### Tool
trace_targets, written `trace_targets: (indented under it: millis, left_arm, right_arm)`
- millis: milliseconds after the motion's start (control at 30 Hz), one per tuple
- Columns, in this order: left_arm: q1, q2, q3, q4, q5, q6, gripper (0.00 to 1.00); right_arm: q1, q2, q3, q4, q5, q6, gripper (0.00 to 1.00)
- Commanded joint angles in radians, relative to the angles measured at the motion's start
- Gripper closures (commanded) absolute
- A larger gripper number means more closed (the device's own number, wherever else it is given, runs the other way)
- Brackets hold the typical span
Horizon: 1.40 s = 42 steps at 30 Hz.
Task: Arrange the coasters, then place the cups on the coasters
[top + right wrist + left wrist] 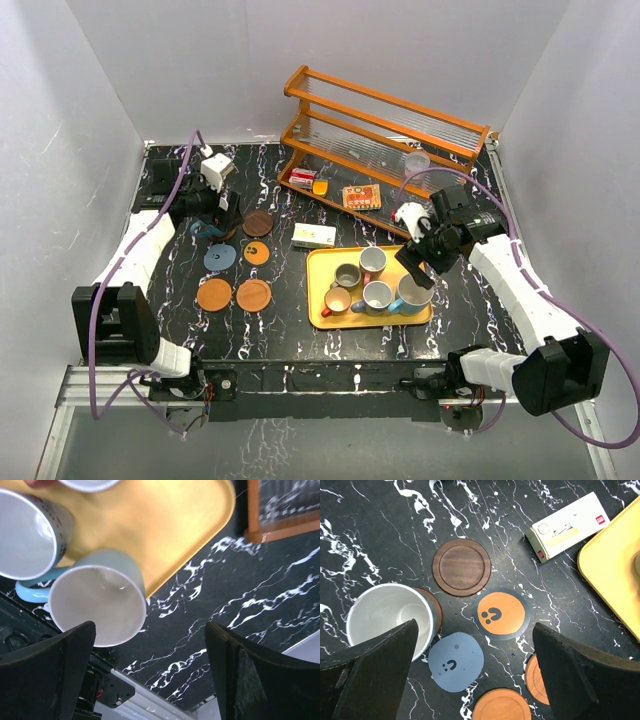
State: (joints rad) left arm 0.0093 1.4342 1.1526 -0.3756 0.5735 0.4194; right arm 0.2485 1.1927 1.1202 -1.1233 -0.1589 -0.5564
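Five coasters lie free at the left: dark brown (pixel 258 222) (pixel 461 567), orange with a dark rim (pixel 256 252) (pixel 501 613), blue-grey (pixel 219 257) (pixel 456 661), and two plain orange (pixel 213 294) (pixel 254 295). A white-lined cup (pixel 390 617) stands on a brown coaster (pixel 434 604). My left gripper (pixel 222 215) (pixel 475 680) hovers open just above, nothing between its fingers. Several cups stand on the yellow tray (pixel 322 265). My right gripper (pixel 420 262) (pixel 150 675) is open over the tray's near right corner, its left finger beside a pale blue cup (pixel 414 292) (pixel 100 602).
A white box (pixel 314 235) (pixel 568 525) lies between the coasters and the tray. A wooden rack (pixel 385 130) stands at the back right with a clear plastic cup (pixel 416 162) and small packets (pixel 362 197). The table's near edge runs well away from the right gripper.
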Motion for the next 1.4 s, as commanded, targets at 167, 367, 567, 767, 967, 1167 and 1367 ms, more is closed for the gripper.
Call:
trace_targets:
  millis: [167, 367, 567, 767, 967, 1167, 1367]
  left_arm:
    - [-0.102, 0.015, 0.039, -0.006, -0.041, 0.012, 0.03]
    - [-0.12, 0.006, 0.0, 0.024, -0.044, 0.005, 0.02]
    - [-0.13, 0.002, -0.011, 0.037, -0.061, 0.004, 0.02]
    - [-0.137, -0.003, -0.026, 0.047, -0.068, 0.008, 0.02]
    - [-0.14, -0.004, -0.026, 0.043, -0.056, 0.021, 0.01]
    - [-0.159, -0.001, 0.001, 0.018, -0.045, 0.048, 0.01]
    - [-0.185, 0.004, 0.021, -0.004, -0.041, 0.069, 0.01]
  right_arm:
    - [0.001, 0.091, -0.077, 0.074, 0.003, -0.036, 0.27]
    - [0.002, 0.142, -0.085, 0.115, -0.063, -0.041, 0.43]
    - [0.001, 0.172, -0.075, 0.125, -0.086, -0.031, 0.6]
    - [0.001, 0.183, -0.071, 0.112, -0.066, -0.03, 0.77]
    - [0.001, 0.165, -0.011, 0.061, -0.014, -0.063, 1.0]
    - [0.001, 0.156, 0.119, 0.0, -0.005, -0.105, 1.0]
    - [0.003, 0.211, 0.286, -0.064, -0.061, -0.117, 1.0]
